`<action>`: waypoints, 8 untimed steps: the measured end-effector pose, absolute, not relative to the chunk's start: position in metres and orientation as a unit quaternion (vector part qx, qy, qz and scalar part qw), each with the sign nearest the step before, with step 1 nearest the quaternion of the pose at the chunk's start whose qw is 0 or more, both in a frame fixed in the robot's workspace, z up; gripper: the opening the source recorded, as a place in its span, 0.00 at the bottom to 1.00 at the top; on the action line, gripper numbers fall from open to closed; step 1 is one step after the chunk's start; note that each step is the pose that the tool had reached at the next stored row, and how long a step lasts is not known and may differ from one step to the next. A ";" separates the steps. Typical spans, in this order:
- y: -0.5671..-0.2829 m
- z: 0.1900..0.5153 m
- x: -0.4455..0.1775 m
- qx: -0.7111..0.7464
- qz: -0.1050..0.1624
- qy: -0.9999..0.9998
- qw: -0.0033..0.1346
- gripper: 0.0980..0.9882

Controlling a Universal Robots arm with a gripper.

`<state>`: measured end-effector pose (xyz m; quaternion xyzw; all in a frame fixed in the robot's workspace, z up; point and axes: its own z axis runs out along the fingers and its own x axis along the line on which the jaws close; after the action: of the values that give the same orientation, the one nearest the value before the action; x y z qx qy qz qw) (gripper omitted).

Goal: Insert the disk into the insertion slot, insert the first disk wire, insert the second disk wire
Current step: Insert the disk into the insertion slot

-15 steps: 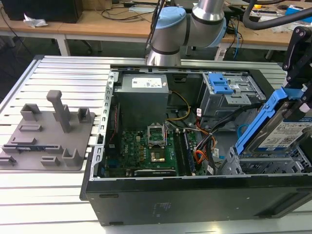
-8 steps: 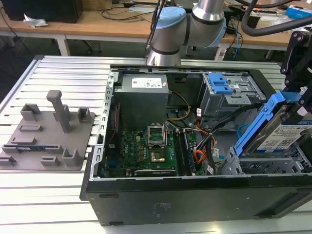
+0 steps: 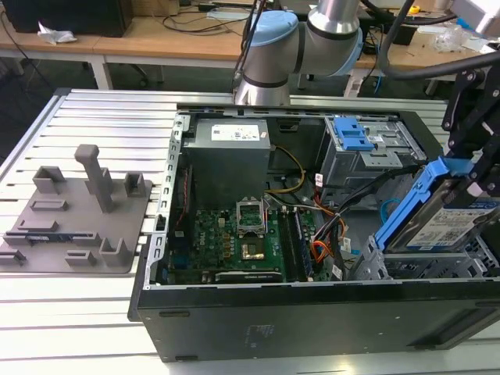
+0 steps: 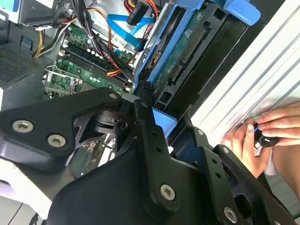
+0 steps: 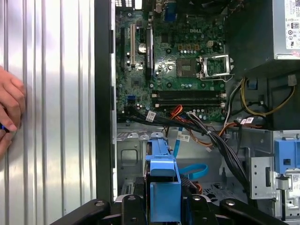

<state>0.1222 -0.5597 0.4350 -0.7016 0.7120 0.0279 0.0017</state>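
**A:** Where's the disk now?

**B:** In the exterior view the disk [image 3: 447, 226] sits tilted at the four o'clock corner of the computer case [image 3: 312, 312]. It is over the insertion slot [image 3: 371, 266] and not yet seated. The gripper [image 3: 473, 186] is clamped on its blue caddy [image 3: 405, 209].

**A:** How will it handle?

**B:** Dense, rigid and shock-sensitive, I'd judge, and the plastic caddy may flex. It is best held by the caddy's side rails, clear of the label face and connector edge. The second disk wire [image 5: 192, 169] loops inside the case, near the slot.

disk [image 3: 447, 225] silver+wht-blue | caddy [image 3: 406, 209] brt blue | slot [image 3: 367, 266] lt grey, perforated | 2nd wire [image 5: 194, 169] lt blue
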 end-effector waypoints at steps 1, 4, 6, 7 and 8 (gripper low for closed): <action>-0.560 0.432 0.122 -0.702 0.028 0.712 0.002 0.30; -0.560 0.424 0.122 -0.702 0.028 0.712 0.002 0.30; -0.560 0.420 0.122 -0.702 0.028 0.712 0.002 0.30; -0.560 0.418 0.122 -0.702 0.028 0.712 0.002 0.30; -0.560 0.416 0.122 -0.702 0.028 0.712 0.002 0.30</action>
<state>0.1219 -0.5603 0.4157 -0.7017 0.7120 0.0279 0.0018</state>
